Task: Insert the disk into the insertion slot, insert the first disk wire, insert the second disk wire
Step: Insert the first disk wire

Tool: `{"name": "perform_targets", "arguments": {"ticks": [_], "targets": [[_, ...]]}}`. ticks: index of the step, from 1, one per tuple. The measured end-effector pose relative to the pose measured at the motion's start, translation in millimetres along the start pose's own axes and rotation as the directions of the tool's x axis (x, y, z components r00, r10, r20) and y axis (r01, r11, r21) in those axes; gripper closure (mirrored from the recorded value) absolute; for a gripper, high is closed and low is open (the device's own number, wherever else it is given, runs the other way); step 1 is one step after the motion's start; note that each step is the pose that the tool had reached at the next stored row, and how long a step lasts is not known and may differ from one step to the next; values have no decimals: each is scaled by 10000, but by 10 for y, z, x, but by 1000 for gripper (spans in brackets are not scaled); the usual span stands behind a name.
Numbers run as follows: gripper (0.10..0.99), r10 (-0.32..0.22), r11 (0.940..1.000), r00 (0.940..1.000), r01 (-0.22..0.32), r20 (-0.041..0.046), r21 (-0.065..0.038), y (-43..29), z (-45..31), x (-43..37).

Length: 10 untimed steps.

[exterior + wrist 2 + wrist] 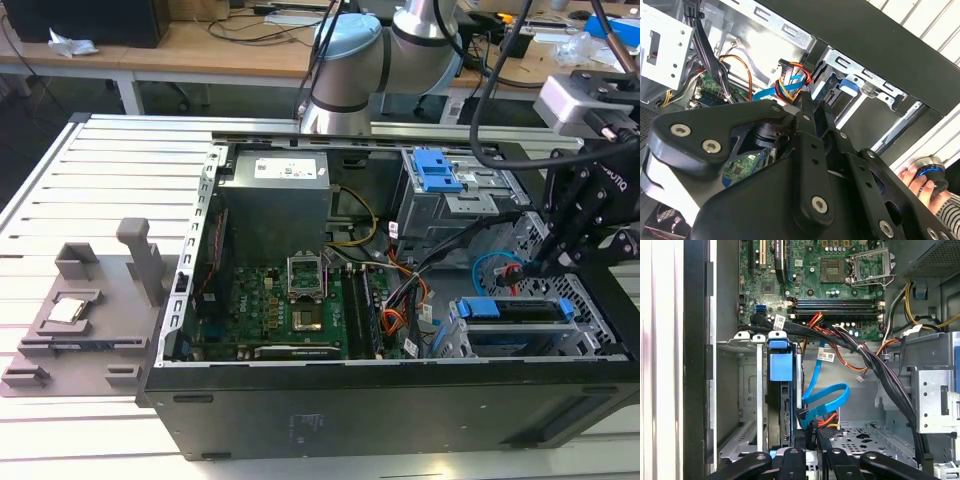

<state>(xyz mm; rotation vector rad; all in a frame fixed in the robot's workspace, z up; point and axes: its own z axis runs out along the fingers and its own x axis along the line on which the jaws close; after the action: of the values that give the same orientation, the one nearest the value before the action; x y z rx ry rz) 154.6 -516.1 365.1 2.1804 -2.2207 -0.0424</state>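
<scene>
White slatted surface (pixel 60 180) holds an open computer case (pixel 350 410). The disk (pixel 780 369) already sits in the insertion slot (pixel 742 390). Jaws look partly open near a wire plug (pixel 809 430) just beside it.

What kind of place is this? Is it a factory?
Probably a robotics lab or workshop: a robot arm reaches into an open computer case on a slatted metal table, and cluttered wooden benches stand behind.

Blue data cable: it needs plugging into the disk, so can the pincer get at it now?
Likely yes: the pincer hangs right beside the blue data cable next to the disk, with nothing between them.
</scene>
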Motion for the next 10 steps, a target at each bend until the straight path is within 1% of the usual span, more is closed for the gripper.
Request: {"name": "perform_targets", "arguments": {"ticks": [2, 4, 8, 9, 10], "targets": [[847, 1, 10000, 10000, -1, 0, 0, 0, 24, 0], [847, 2, 10000, 10000, -2, -19, 0, 0, 28, 0], [847, 2, 10000, 10000, -2, -23, 0, 0, 28, 0], [863, 2, 10000, 10000, -2, -25, 1, -1, 28, 0], [922, 2, 10000, 10000, -2, -27, 1, -1, 28, 0]]}}
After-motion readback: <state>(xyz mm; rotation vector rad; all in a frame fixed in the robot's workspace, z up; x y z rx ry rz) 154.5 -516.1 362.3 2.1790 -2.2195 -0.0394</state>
